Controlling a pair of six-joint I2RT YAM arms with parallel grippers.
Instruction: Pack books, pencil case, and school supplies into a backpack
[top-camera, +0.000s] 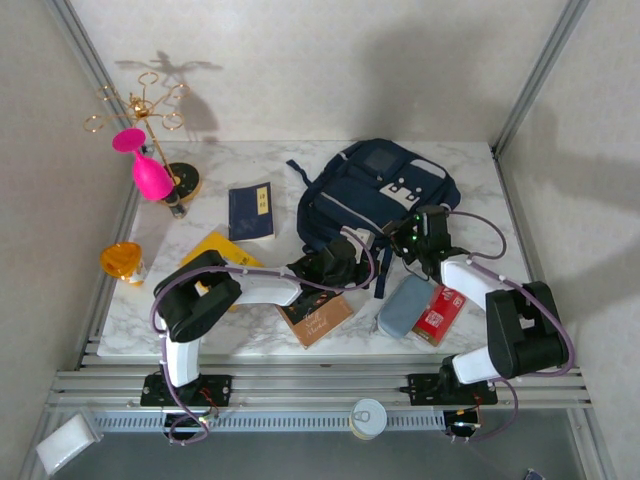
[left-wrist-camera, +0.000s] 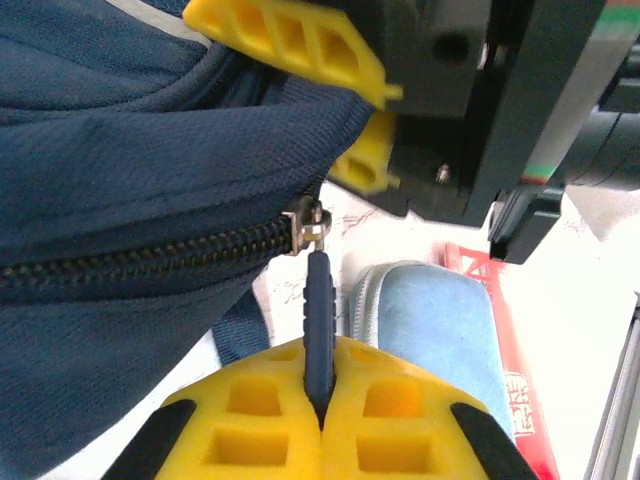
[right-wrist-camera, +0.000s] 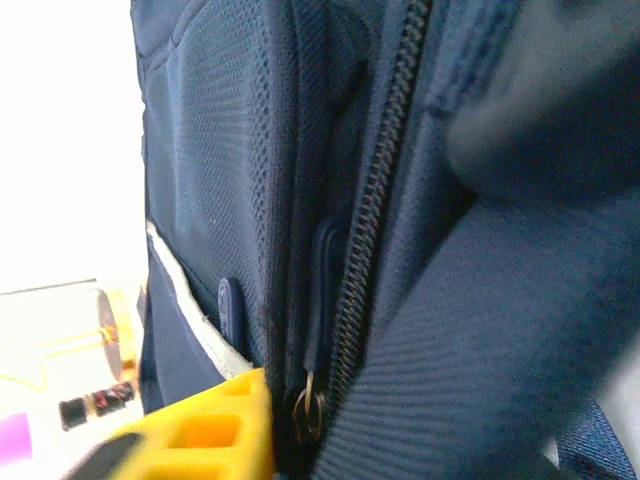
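The backpack (top-camera: 375, 190) lies at upper centre of the top view. At the bottom of the left wrist view, the left gripper (left-wrist-camera: 320, 405) is clenched on the navy zipper pull (left-wrist-camera: 320, 310), whose slider sits at the end of the closed zip. Above it, the right gripper (left-wrist-camera: 355, 110) pinches a fold of backpack fabric between its yellow fingers. The pencil case (top-camera: 404, 305) and the red pack (top-camera: 438, 313) lie side by side at lower right. The brown book (top-camera: 318, 318) lies just left of them, and the navy book (top-camera: 251, 211) sits left of the backpack.
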